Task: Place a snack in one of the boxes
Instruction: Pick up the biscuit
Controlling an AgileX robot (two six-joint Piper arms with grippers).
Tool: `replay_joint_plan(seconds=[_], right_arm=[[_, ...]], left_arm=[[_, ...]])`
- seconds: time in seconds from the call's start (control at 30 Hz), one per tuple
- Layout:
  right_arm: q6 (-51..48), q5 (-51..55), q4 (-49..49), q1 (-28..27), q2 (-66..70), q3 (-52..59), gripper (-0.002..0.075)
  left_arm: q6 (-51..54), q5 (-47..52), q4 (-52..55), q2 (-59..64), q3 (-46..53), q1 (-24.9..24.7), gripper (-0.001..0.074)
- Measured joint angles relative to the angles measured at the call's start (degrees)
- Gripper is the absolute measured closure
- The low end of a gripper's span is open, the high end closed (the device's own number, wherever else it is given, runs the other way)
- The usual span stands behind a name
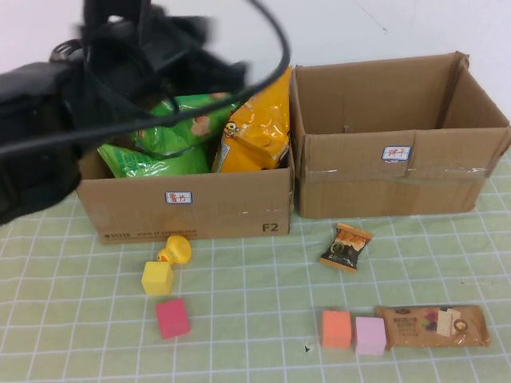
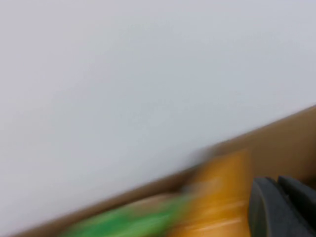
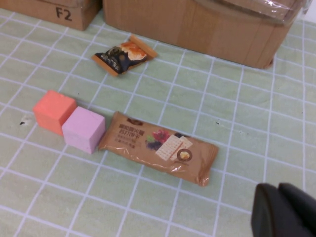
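The left box (image 1: 192, 209) holds two green bags (image 1: 172, 136) and a yellow chip bag (image 1: 255, 128). The right box (image 1: 383, 179) looks empty. A small dark-and-orange snack packet (image 1: 346, 247) lies in front of the right box. A brown snack bar (image 1: 431, 325) lies at the front right. My left arm (image 1: 120, 64) is raised over the back left of the left box. My left gripper (image 2: 281, 207) is shut and empty beside the yellow bag (image 2: 217, 192). My right gripper (image 3: 284, 207) is shut and empty above the mat, near the brown bar (image 3: 160, 146).
A yellow block (image 1: 157, 278) with a toy duck (image 1: 176, 251) and a red block (image 1: 172, 318) lie in front of the left box. An orange block (image 1: 336, 329) and a lilac block (image 1: 370, 335) sit beside the brown bar. A green checked mat (image 1: 255, 287) covers the table.
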Motion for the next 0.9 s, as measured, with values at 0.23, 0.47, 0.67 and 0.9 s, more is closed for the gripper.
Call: replay_joint_plan(seconds=[0.23, 0.47, 0.67, 0.9], right_arm=[[0.0, 0.4, 1.0, 0.0, 0.0, -0.1, 0.0728], [-0.4, 3.5, 1.0, 2.8, 0.7, -1.1, 0.0728], [-0.6, 6.7, 1.0, 7.1, 6.5, -3.0, 0.0728], [-0.7, 7.8, -0.2, 9.0, 19.0, -10.0, 0.0728]], left_arm=[[-48.6, 39.1, 44.1, 2.5, 0.0, 5.9, 0.0735], [-87.3, 57.6, 96.9, 2.4, 0.5, 6.5, 0.0735], [-91.5, 58.0, 102.8, -7.7, 6.3, 6.7, 0.0735], [-93.2, 55.5, 103.1, -24.5, 20.4, 6.7, 0.0736]])
